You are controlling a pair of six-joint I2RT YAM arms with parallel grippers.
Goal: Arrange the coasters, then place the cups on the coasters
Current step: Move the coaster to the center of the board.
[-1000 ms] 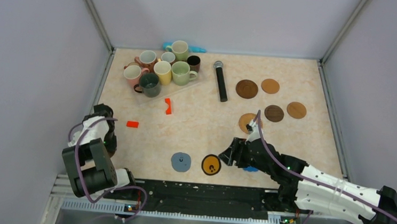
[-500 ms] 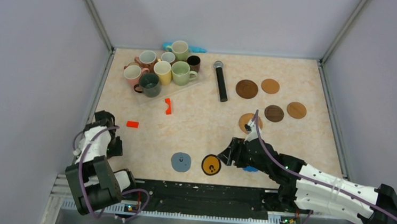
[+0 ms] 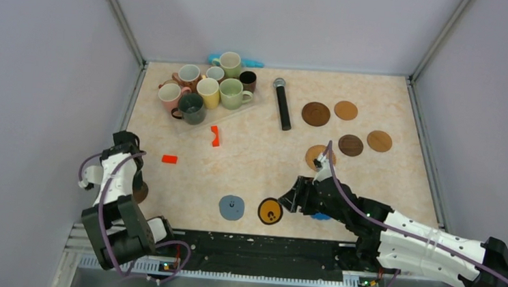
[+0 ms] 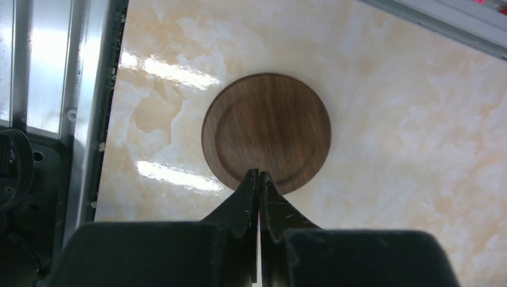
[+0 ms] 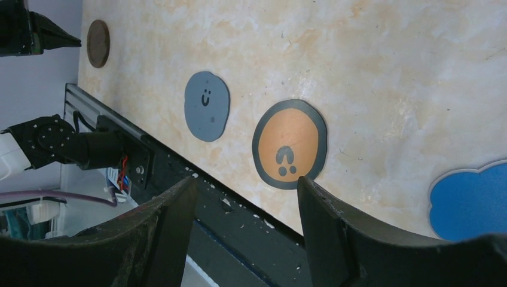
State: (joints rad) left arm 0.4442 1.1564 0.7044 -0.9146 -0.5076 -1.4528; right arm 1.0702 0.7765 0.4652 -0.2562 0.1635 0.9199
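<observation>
Coasters (image 3: 316,113) lie scattered; cups (image 3: 207,88) cluster at the table's (image 3: 250,157) far left corner.
Your left gripper (image 4: 258,179) is clenched and empty, tips over the dark wooden coaster (image 4: 266,131) by the left edge. Your right gripper (image 5: 245,197) hangs released above the black-and-yellow coaster (image 5: 289,143) at the near edge.

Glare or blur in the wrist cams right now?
Left wrist: two white glare streaks on the glossy marbled tabletop beside the round dark wooden coaster, which is sharp; the shut left gripper reads near-black. Right wrist: black-rimmed orange round coaster and grey-blue round coaster crisp; the open right gripper is dark, blurred.
</observation>
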